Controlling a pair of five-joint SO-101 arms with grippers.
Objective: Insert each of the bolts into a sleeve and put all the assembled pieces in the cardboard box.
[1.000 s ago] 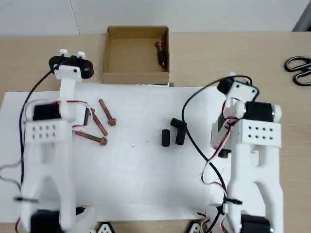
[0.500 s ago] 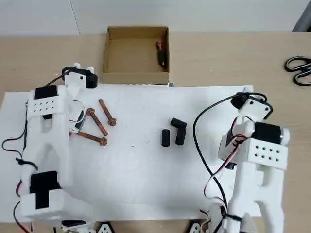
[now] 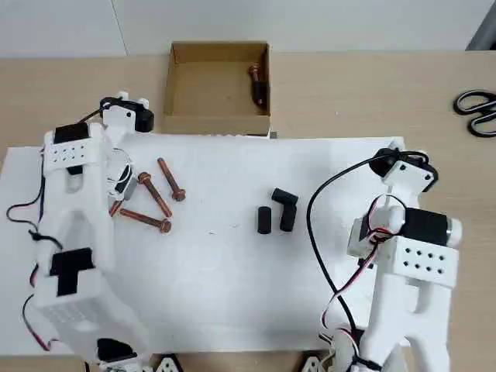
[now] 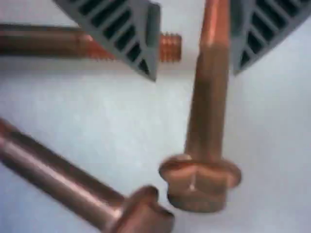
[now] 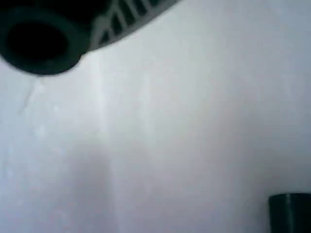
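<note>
The left gripper (image 4: 194,73) is hanging wide open, one finger on each side of a copper bolt (image 4: 206,126) that is lying on the white sheet (image 3: 225,279), at the left. The cardboard box (image 3: 209,85) is standing far behind. Three black sleeves (image 3: 264,220) are lying in the middle. The right gripper (image 5: 129,17) is hanging to the right of them; I cannot tell how far open it is.

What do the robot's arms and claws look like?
Both the left arm and right arm are blocky white plastic with black motors, a grid of small holes on one plate, and loose black, red and white cables. The left claw has grey, slotted wedge-shaped fingers.
</note>
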